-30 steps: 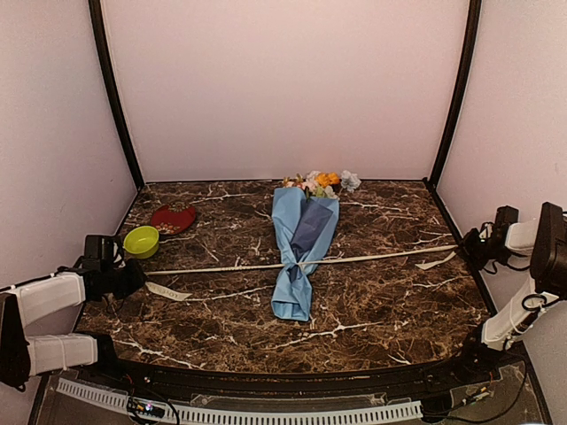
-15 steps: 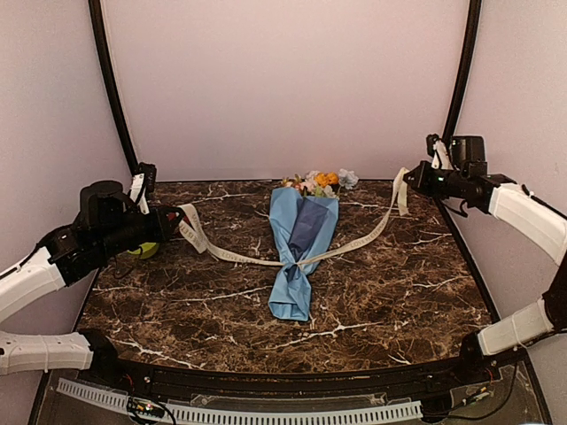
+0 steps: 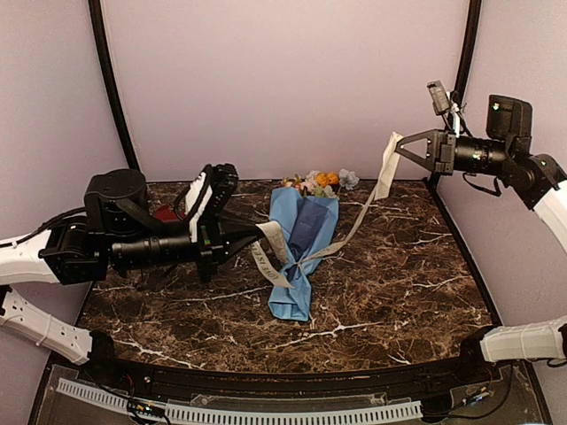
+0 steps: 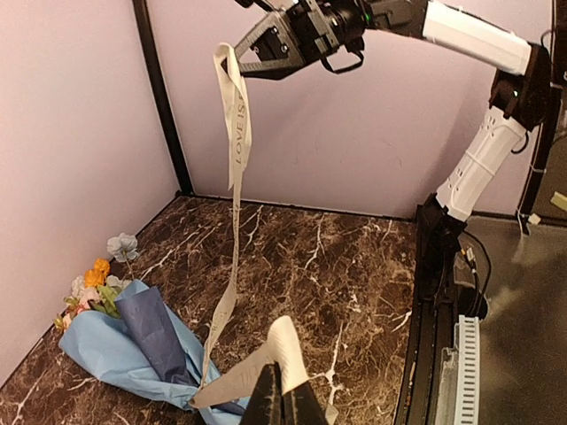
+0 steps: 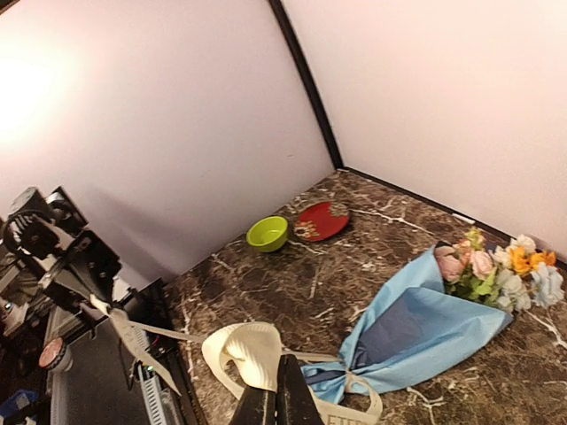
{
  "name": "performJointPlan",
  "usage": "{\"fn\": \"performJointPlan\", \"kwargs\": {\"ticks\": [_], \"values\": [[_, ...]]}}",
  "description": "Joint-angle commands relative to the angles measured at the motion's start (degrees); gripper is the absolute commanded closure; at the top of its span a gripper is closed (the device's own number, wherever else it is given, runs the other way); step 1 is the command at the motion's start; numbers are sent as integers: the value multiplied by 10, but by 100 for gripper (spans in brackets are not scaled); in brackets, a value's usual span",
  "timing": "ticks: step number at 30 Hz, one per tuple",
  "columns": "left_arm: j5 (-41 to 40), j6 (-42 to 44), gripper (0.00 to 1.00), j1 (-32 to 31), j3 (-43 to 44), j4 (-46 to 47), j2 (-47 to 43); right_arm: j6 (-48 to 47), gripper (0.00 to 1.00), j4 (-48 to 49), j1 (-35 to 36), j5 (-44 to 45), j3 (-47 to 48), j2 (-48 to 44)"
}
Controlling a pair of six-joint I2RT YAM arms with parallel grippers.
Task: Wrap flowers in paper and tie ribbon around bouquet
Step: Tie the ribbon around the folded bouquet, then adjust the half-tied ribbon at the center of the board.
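Note:
The bouquet (image 3: 299, 243) lies on the marble table, a cone of light-blue and navy paper (image 5: 425, 328) with the flowers (image 3: 321, 181) at its far end. The cream ribbon (image 3: 359, 221) is looped round the cone's narrow waist, and its two ends rise off the table. My left gripper (image 3: 259, 232) hovers high, just left of the bouquet, shut on one ribbon end (image 4: 288, 350). My right gripper (image 3: 396, 146) is high at the back right, shut on the other end (image 5: 252, 350), which hangs slack from it. The flowers (image 5: 496, 266) poke out of the paper.
A green bowl (image 5: 267, 233) and a red plate (image 5: 321, 220) sit at the table's far left; my left arm covers most of them in the top view. Black frame posts (image 3: 111, 88) stand at the back corners, with pale walls all round.
Both grippers have lifted from the table's side edges, each carrying a ribbon end. The left swung inward toward the bouquet, the right rose high at the back. The ribbon went from flat to raised.

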Motion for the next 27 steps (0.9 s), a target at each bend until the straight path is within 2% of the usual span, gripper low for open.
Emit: {"fn": "performJointPlan", "kwargs": {"ticks": [1,7,12,16,18,22,25,27], "values": [[20,82,100,-50,24,29,22,-27,100,-41,9,-120,-8,-33],[28,129,100,-106,62,49,36,-27,100,-49,11,-188,26,-86],[19,187,100,-166,104,35,56,18,100,-1,10,-248,49,-109],[-25,196,100,-182,102,33,55,10,100,4,10,-240,40,-121],[-59,194,100,-182,83,50,46,-6,100,-13,10,-205,19,-118],[-240,178,100,-170,23,116,27,-20,100,-71,9,12,-38,-91],[-270,90,100,-115,14,73,9,19,100,-103,1,172,-77,-52],[-301,32,100,-78,9,45,-2,45,100,-125,-26,223,-98,-30]]}}
